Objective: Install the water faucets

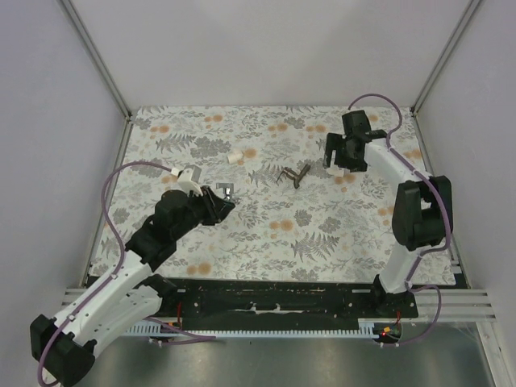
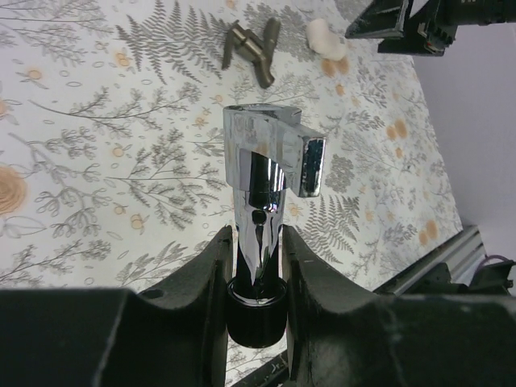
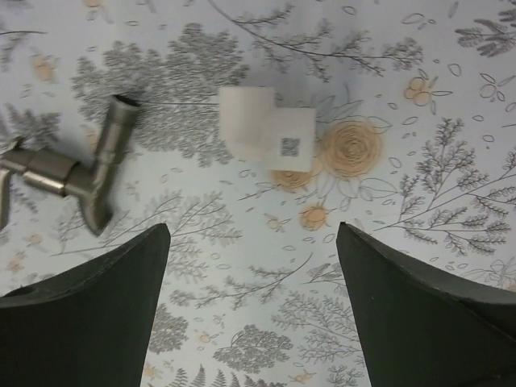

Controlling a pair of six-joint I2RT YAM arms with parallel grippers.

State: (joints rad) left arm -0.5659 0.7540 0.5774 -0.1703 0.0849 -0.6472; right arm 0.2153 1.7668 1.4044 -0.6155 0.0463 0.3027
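Left gripper [image 2: 256, 242] is closed narrow on the shiny chrome faucet [image 2: 266, 173], which has a short squared spout and a stubby body. The fingers [image 2: 211, 274] pinch the lower stem from both sides. A black round knob [image 2: 256, 314] at the faucet's bottom end sits between the finger bases. The spout mouth faces right in the left wrist view. In the top view the held faucet is left of centre over the floral-print table mat [image 1: 322, 234]. Cannot tell whether it touches the mat.

Right gripper [image 3: 251, 234] has its jaws spread wide and holds nothing. It hangs over the far right part of the mat. Just ahead of it in the right wrist view is a white plastic elbow fitting [image 3: 270, 129] with a small square code sticker. The fitting lies flat on the mat, apart from both fingers.

Left of the fitting, near but not touching, a dull brushed-metal tap [image 3: 81, 173] lies on its side with the open end of its angled spout toward the top of the frame. In the top view this tap is mid-mat between the two grippers, closer to the right one.

A small white plastic cylinder [image 1: 236, 157] lies alone farther back, left of centre, well apart from the tap and from both grippers.
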